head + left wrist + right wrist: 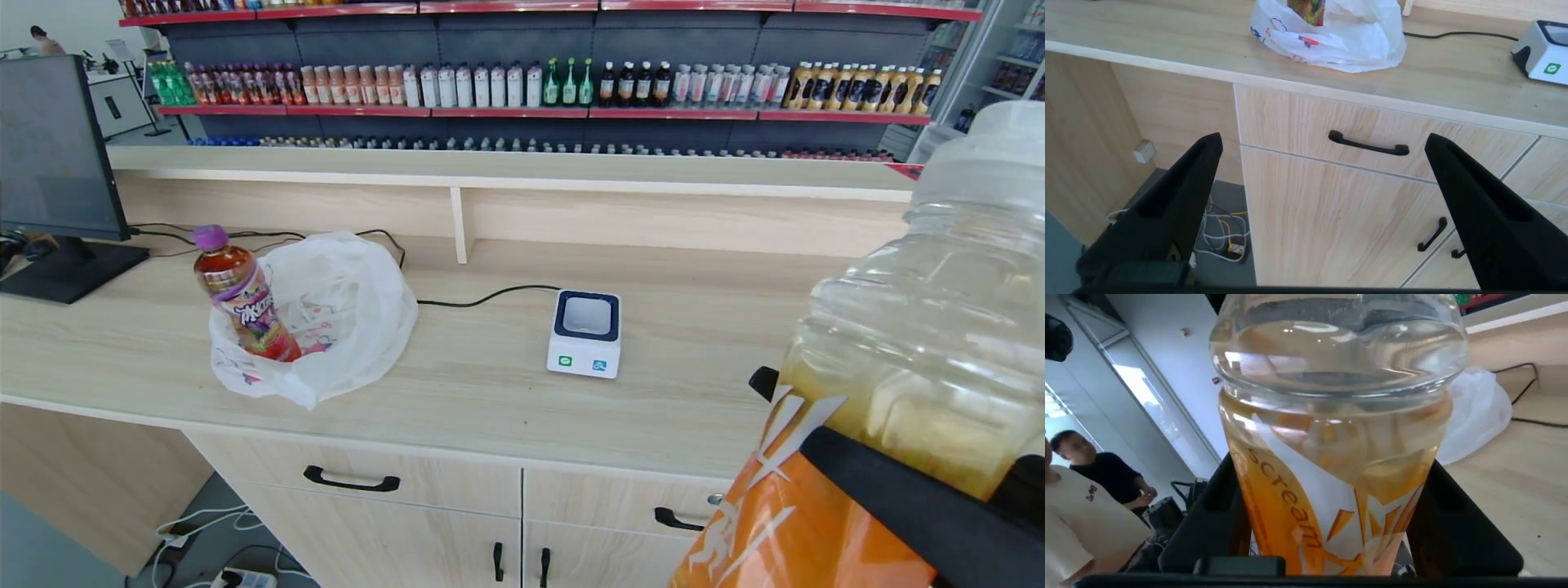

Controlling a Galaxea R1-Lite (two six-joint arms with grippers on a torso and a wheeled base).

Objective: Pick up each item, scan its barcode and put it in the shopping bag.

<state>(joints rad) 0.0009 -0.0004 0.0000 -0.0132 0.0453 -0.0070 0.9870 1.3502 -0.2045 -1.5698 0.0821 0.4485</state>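
My right gripper [914,490] is shut on a large clear bottle with an orange label [898,392], held up close to the head camera at the right, well above the counter. In the right wrist view the same bottle [1339,449] stands between the black fingers [1229,514]. A white plastic shopping bag [326,318] lies open on the counter's left part, with a purple-capped tea bottle [241,298] standing tilted in it. The white barcode scanner [584,333] sits mid-counter. My left gripper [1323,212] hangs open below the counter's edge, in front of the drawers; above it the bag [1331,33] shows.
A dark monitor [53,163] stands at the counter's far left, and a black cable [482,298] runs from the scanner toward the bag. A raised ledge [506,175] backs the counter. Drawers with black handles [351,482] lie beneath. Bare wood lies to the scanner's right.
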